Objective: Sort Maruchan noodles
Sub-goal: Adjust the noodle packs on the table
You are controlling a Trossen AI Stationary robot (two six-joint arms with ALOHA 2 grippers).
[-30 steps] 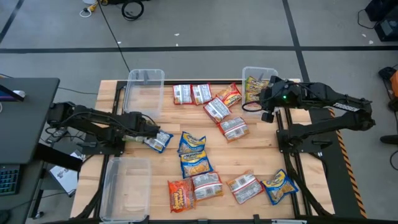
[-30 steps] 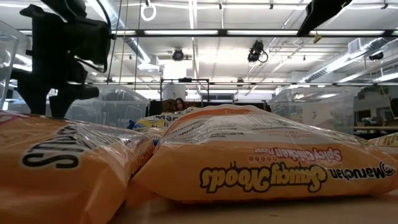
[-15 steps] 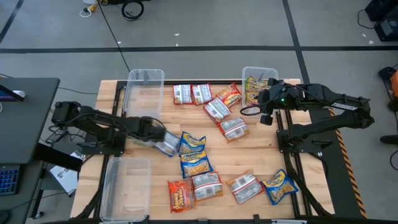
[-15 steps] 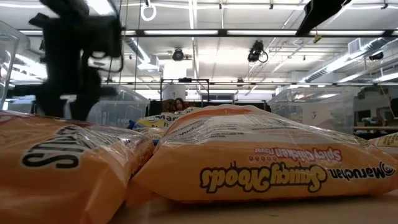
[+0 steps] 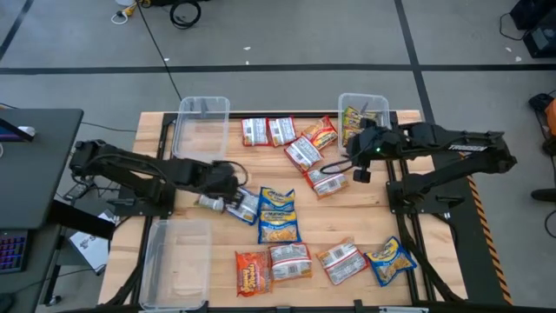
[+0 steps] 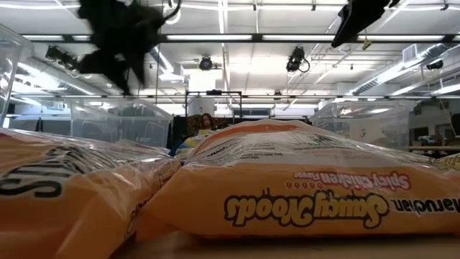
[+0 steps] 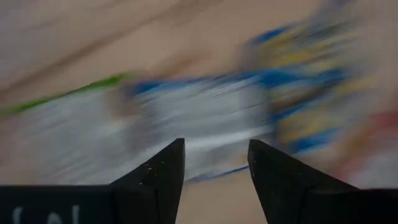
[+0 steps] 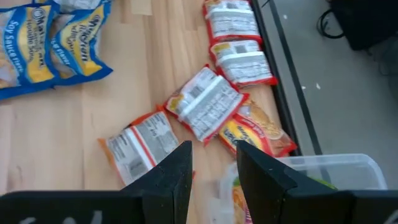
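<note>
Maruchan packets lie flat across the table: orange-red ones [image 5: 302,152], two blue-and-yellow ones [image 5: 277,215] in the middle, and more along the near edge [image 5: 340,261]. My left gripper [image 5: 233,186] is open and low over a silver-and-blue packet [image 5: 245,207]. That packet is a blur ahead of the fingers in the left wrist view [image 7: 205,118]. My right gripper [image 5: 352,167] is open above an orange-red packet [image 5: 326,180], which the right wrist view shows lying label up [image 8: 137,146]. My left gripper points steeply down at the silver-and-blue packet's left end [image 7: 186,140], one finger to either side. Blur hides whether the fingers touch it. The packet lies flat on the table.
There are clear bins at the far left [image 5: 201,126] and the near left [image 5: 176,259]. A third at the far right [image 5: 360,109] holds a green-yellow packet [image 8: 245,193]. A black stand [image 5: 39,165] is left of the table. Big orange packets [image 6: 309,191] fill the low view.
My left gripper has swept toward the table's right. The silver-and-blue packet has slid along with it up to the blue-and-yellow packets, and these have shifted slightly. My right gripper has moved from beside the far right bin toward the left and near, ending above the orange-red packet.
</note>
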